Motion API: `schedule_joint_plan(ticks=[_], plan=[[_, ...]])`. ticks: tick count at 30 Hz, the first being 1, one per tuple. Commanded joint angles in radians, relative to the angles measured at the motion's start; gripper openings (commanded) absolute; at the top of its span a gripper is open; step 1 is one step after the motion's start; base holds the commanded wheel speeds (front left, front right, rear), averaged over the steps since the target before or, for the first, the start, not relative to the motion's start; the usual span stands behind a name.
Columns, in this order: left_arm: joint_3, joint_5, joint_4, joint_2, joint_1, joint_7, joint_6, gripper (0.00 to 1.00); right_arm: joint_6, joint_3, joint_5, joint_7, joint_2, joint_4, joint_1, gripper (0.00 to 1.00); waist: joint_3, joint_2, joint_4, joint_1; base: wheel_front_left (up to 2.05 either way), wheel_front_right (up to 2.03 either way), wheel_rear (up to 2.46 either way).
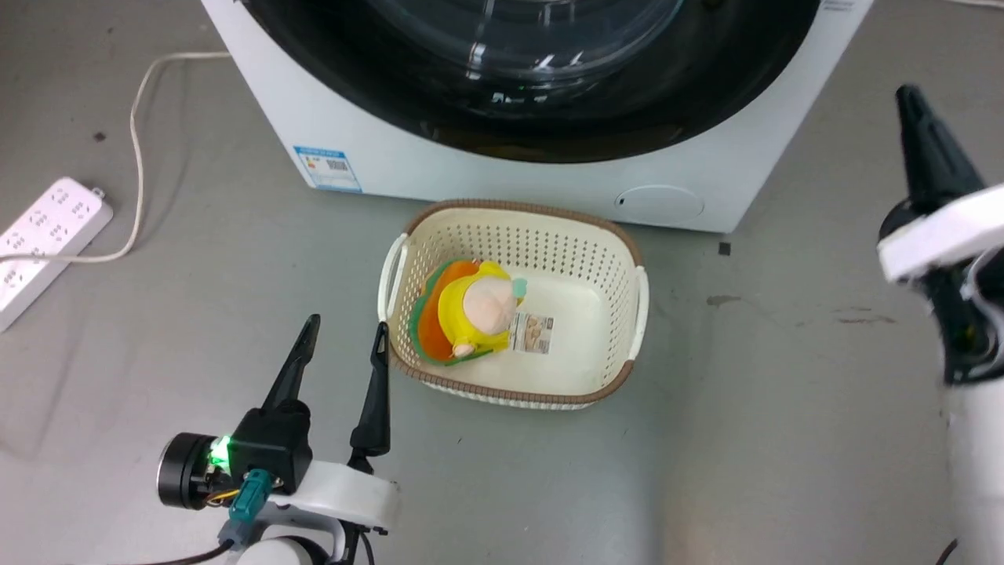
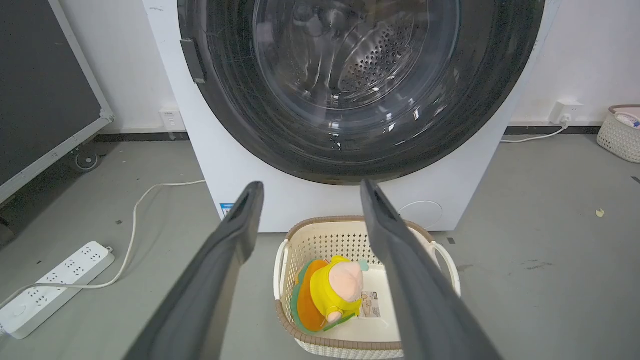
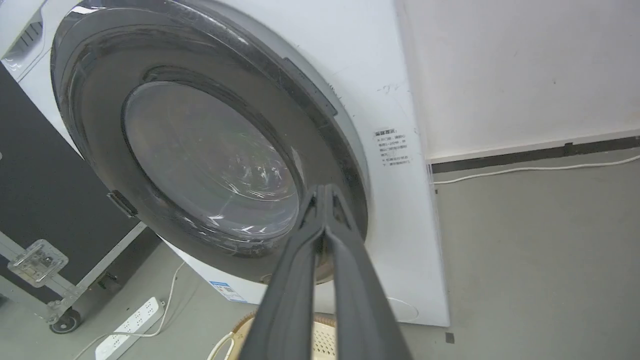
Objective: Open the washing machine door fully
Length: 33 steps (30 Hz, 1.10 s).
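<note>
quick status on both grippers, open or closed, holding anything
Left gripper: open, holding nothing.
Right gripper: shut, fingers pressed together with nothing between them, pointing at the washing machine door.

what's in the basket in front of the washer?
A yellow, orange and green plush toy lies in the basket, with a small printed tag beside it on the floor of the basket. Whatever is under the toy is covered.
</note>
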Motion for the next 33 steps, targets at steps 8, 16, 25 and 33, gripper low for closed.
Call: schedule_joint_plan(ticks=[8, 16, 25, 33], plan=[[-0.022, -0.004, -0.013, 0.001, -0.033, -0.030, -0.001, 1.00, -0.001, -0.105, 0.163, 0.120, 0.002, 0.204, -0.233, 0.00, 0.057, 0.0000, 0.031, -0.0002, 0.00, 0.00, 0.00], [-0.056, -0.020, -0.019, 0.001, -0.061, -0.055, 0.006, 1.00, -0.001, -0.195, 0.249, 0.260, -0.029, 0.452, -0.500, 0.00, 0.126, 0.0000, 0.076, -0.0002, 0.00, 0.00, 0.00], [-0.079, -0.035, -0.020, 0.001, -0.084, -0.074, 0.016, 1.00, -0.001, -0.265, 0.286, 0.350, -0.104, 0.652, -0.694, 0.00, 0.175, 0.0000, 0.106, -0.0002, 0.00, 0.00, 0.00], [-0.096, -0.042, -0.022, 0.001, -0.105, -0.090, 0.020, 1.00, -0.001, -0.307, 0.342, 0.488, -0.133, 0.815, -0.857, 0.00, 0.216, 0.0000, 0.119, -0.0002, 0.00, 0.00, 0.00]])
